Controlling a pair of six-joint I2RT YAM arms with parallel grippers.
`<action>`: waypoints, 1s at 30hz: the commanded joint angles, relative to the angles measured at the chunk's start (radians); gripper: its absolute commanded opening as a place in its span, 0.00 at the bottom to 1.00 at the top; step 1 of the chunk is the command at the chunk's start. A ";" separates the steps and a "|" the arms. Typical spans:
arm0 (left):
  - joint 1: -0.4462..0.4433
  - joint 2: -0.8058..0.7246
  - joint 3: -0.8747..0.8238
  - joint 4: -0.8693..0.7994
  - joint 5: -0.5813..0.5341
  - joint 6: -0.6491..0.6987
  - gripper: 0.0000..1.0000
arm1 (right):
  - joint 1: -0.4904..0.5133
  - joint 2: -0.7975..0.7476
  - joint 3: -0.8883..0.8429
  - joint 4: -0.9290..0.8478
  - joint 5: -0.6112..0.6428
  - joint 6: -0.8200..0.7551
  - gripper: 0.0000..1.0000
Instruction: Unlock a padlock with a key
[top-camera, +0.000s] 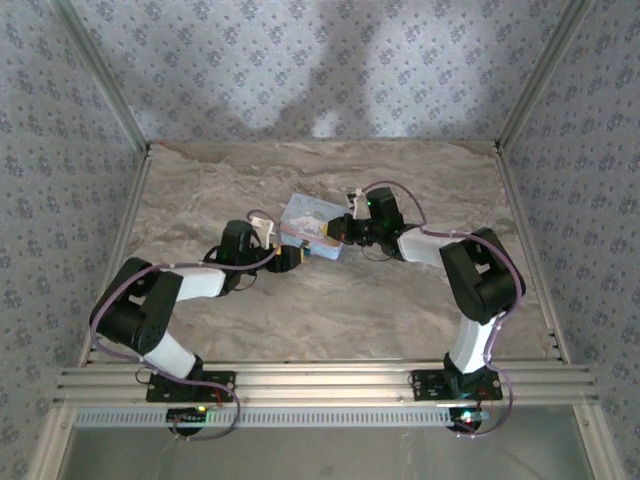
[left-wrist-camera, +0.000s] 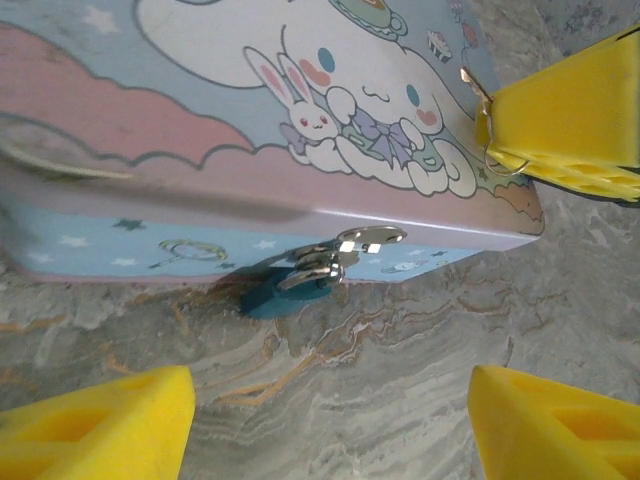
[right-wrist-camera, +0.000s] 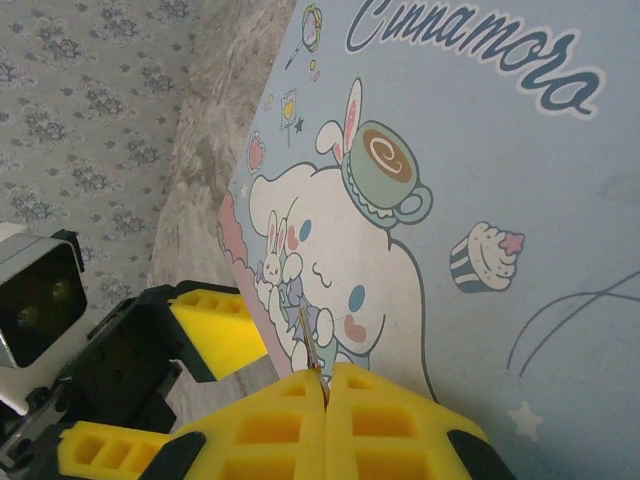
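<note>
We count one tin (top-camera: 308, 222), two grippers, one padlock (left-wrist-camera: 272, 297) and one key (right-wrist-camera: 306, 338). The left wrist view shows us the left gripper (left-wrist-camera: 330, 420), jaws spread, facing the tin's front wall, where the padlock sits. The right wrist view shows the right gripper (right-wrist-camera: 325, 395) over the tin's lid, pinching the key.

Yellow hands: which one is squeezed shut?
The right hand, pinching a thin metal key by the cartoon tin. The left hand has its fingers spread wide apart.

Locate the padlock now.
Left wrist view, centre: the padlock hangs off the tin's side wall at table level, ahead of the left gripper, jaws open.
</note>
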 joint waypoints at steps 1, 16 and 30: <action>-0.017 0.035 0.042 0.061 0.007 0.052 0.71 | 0.001 0.017 -0.038 -0.068 0.001 0.010 0.00; -0.060 0.149 0.086 0.096 -0.049 0.108 0.65 | 0.002 0.004 -0.039 -0.085 0.005 0.002 0.00; -0.067 0.220 0.122 0.118 -0.056 0.101 0.62 | 0.003 0.006 -0.032 -0.091 0.006 0.001 0.00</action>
